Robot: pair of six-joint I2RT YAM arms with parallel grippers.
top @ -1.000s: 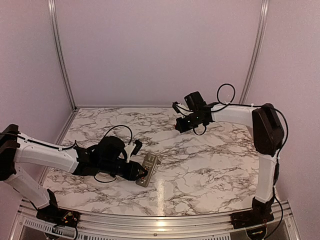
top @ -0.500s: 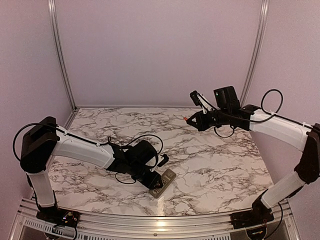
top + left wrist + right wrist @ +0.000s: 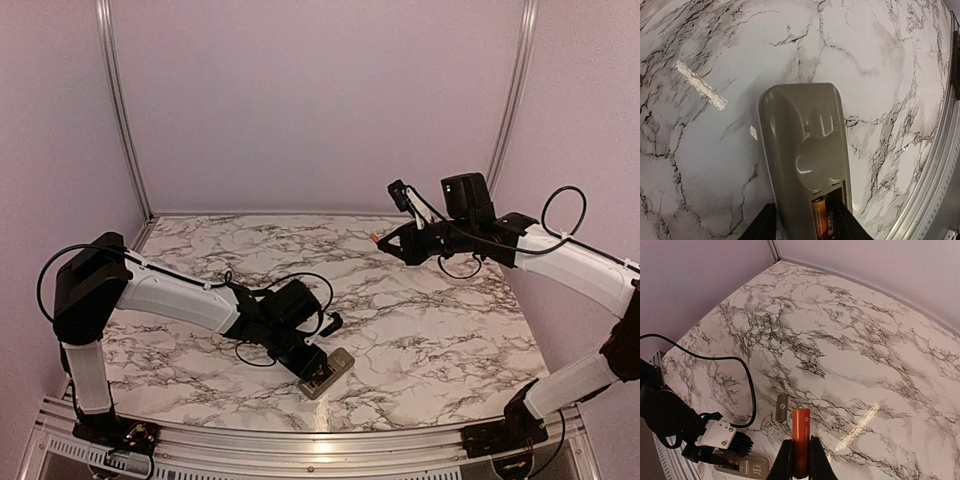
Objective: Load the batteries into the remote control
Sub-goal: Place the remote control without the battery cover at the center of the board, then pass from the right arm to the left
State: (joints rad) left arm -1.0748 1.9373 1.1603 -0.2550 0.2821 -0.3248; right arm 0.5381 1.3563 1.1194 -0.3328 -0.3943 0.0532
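Observation:
The remote control (image 3: 802, 150) lies grey back up near the table's front edge (image 3: 327, 373). One of the batteries (image 3: 819, 220) sits in its open recess, and the slot beside it is dark. My left gripper (image 3: 312, 362) straddles the remote's recess end, one black finger (image 3: 759, 226) on each side. A thin strip of table shows between that finger and the remote, so the jaws stand slightly open. My right gripper (image 3: 801, 452) hovers high over the back right of the table (image 3: 385, 241), shut on a second orange battery (image 3: 801, 432) that points forward from its tips.
A small loose grey cover plate (image 3: 781, 407) lies on the marble between the two grippers. A black cable (image 3: 747, 385) loops off the left arm. The aluminium front rail (image 3: 935, 175) runs close to the remote's right side. Pale walls enclose the table.
The left arm has carried the remote right and toward the front edge, and its jaws have eased apart. The right arm has swung right and up with its battery.

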